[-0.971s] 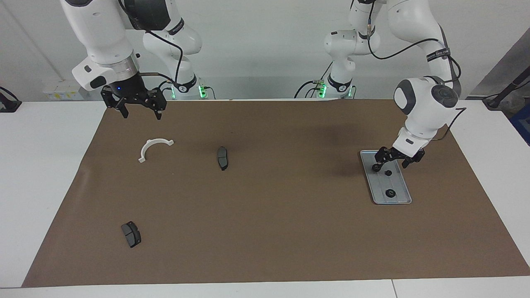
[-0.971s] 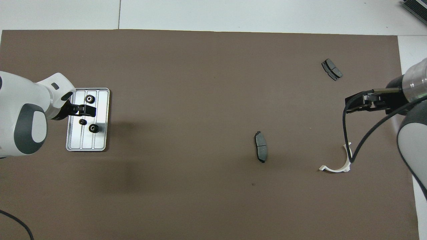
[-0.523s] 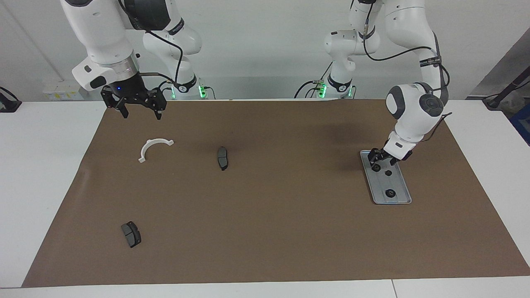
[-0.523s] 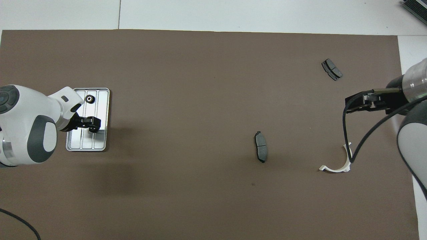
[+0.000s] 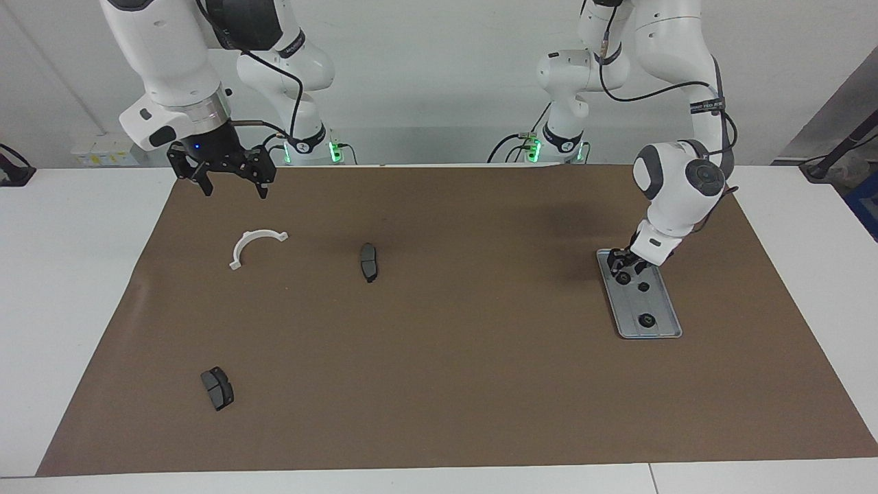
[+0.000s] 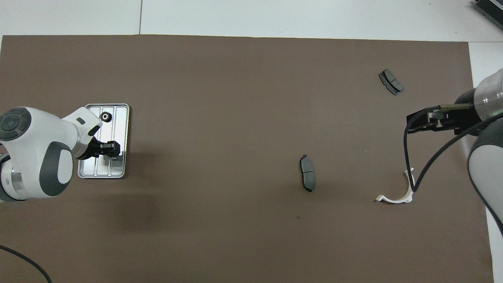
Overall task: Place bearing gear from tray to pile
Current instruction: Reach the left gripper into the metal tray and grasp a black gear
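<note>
We see a flat silver-grey metal tray (image 6: 122, 129) with lengthwise ridges, lying on a matt brown sheet (image 5: 439, 343) that covers a white counter (image 5: 75, 274). The small round gears (image 5: 645, 320) in the tray look black, one with what may be a pale centre. A white plastic half-ring bracket (image 5: 255, 245) and two dark grey curved brake pads (image 5: 368, 261) lie on the brown. Both arms are white with grey joints, and the left tool (image 5: 624, 269) and right tool (image 5: 230, 180) are black.
</note>
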### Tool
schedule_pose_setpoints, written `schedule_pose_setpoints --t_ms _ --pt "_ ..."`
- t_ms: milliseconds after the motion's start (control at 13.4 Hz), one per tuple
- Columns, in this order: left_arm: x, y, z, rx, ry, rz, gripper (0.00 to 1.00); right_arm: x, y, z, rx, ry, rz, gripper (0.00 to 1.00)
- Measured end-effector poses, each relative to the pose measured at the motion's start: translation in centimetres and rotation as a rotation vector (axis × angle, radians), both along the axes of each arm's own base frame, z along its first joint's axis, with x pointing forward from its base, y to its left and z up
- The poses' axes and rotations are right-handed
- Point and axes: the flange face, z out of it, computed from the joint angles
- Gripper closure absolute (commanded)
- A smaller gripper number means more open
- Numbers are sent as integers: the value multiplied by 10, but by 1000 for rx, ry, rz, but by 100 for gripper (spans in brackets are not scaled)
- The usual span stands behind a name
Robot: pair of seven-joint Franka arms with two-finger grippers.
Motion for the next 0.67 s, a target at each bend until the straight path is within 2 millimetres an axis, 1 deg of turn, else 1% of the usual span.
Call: schedule_pose_setpoints --t_ms 448,672 --pt "-5 0 -9 1 -9 22 51 0 0 0 0 0 0 0" --pt "-7 0 -11 1 -11 25 61 0 0 0 0 0 0 0"
